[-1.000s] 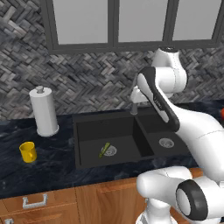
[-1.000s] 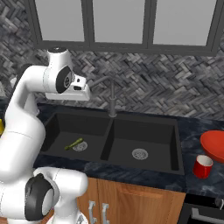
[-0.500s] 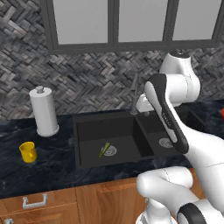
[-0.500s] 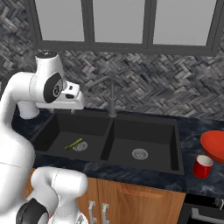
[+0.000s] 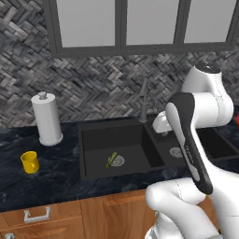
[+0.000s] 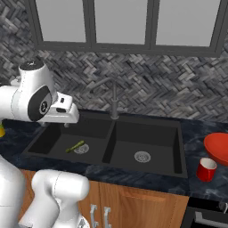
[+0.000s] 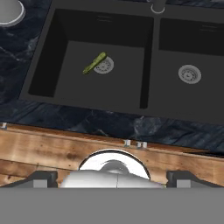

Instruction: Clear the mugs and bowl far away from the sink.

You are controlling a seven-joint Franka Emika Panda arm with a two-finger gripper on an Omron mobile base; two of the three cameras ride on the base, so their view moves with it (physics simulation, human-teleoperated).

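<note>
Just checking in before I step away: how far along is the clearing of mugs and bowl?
Done: the yellow mug sits on the counter left of the sink. In hand: nothing; the gripper is open over the basins. Left: the red mug and bowl remain right of the sink.

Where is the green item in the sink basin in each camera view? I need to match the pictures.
Left base view: green item lies on the floor of the sink's left basin, just left of its drain.
Right base view: same item, left basin floor, left of the drain.
Hand view: upper middle, touching the left drain's rim.
Shared landmark: the left basin's round drain.
</note>
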